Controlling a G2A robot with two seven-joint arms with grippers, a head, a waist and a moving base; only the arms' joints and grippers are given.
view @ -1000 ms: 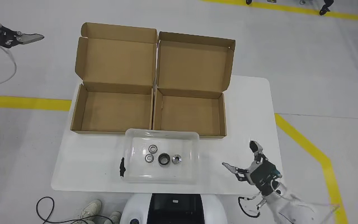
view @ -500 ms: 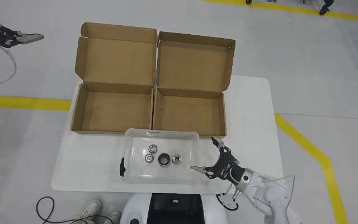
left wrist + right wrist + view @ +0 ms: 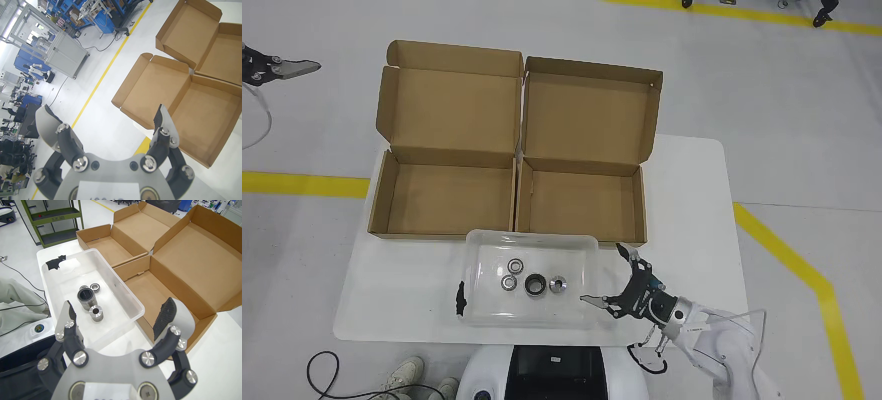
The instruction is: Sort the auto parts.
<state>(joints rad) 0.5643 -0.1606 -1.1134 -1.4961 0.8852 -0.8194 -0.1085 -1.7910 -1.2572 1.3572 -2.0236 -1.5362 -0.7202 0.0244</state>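
Right claw (image 3: 118, 303) spread wide, empty; tray (image 3: 121, 283) with parts (image 3: 87, 297) just ahead. Left claw (image 3: 102, 108) spread, empty; boxes (image 3: 204, 121) ahead.

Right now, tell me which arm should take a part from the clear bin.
Probably right. Its open hand hangs beside the clear bin holding the metal parts; the left hand is over the floor.

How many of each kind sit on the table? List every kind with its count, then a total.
Small ring bearings: 2
Large cylindrical bearing: 1
Small metal cylinder: 1
Cardboard boxes: 2
Clear bin: 1
Black scrap: 1
Total: 8
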